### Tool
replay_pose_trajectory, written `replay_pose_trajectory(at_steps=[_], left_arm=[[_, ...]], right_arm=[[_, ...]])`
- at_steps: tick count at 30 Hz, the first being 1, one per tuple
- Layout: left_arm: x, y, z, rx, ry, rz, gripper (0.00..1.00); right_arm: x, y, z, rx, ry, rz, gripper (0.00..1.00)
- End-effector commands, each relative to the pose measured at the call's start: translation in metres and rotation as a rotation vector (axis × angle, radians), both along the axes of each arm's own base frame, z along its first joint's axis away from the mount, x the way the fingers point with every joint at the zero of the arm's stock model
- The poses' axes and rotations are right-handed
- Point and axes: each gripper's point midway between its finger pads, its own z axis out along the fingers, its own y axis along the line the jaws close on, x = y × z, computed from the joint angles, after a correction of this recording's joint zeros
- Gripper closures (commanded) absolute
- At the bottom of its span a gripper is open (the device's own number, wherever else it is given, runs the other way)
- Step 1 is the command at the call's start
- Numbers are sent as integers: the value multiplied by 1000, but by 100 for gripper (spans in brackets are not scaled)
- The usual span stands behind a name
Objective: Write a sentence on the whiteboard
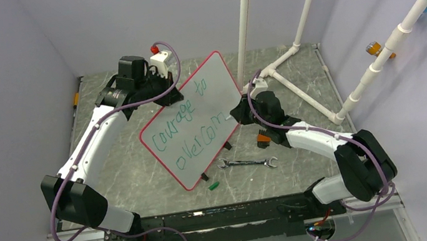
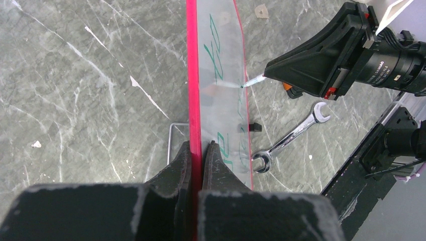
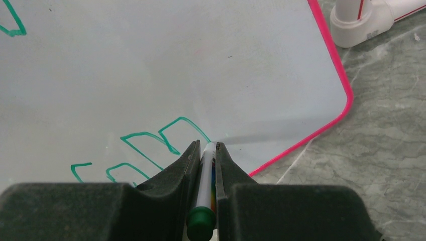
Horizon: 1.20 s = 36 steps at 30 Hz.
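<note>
The whiteboard (image 1: 218,85), white with a thin red rim, stands tilted on its edge mid-table. The sentence (image 1: 189,124) in green marker reads "Courage to" over "overcom". My left gripper (image 1: 165,97) is shut on the board's upper left rim; in the left wrist view its jaws (image 2: 201,145) pinch the red rim (image 2: 192,75). My right gripper (image 1: 238,112) is shut on a white marker with a green end (image 3: 205,181). The marker tip (image 2: 253,80) touches the board at the end of the last letter (image 3: 173,131), near the board's right rounded corner (image 3: 346,100).
A steel wrench (image 1: 247,163) and a green marker cap (image 1: 213,185) lie in front of the board. An orange-black object (image 1: 263,140) sits under the right arm. A white pipe frame (image 1: 294,84) stands behind it on the right. A white box with a red plug beside it is on my left wrist.
</note>
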Motion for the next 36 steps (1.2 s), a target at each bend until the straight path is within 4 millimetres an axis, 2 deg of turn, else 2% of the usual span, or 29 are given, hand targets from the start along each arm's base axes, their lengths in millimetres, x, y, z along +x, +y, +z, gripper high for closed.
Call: replay_pose_trajectory(at_steps=[1,11,17,27,36], left_arm=[[7,18,-7,138,-81,-3,100],[7,18,-5,135,-86,-5,100],[6,17,-5,132,-83,-6,100],[7,16,-8,134,-75,-9,100],[6,15,-9,136,-75,-12,100]], right_arm=[[1,-2,26,33,-64,-15,100],[4,-17,66,118,-120,-25,100],[17,-16,66,167,-109,-16,100],[29,-10,54,212,-75,11,100],[46,-22,46,185,-68,-23,100]])
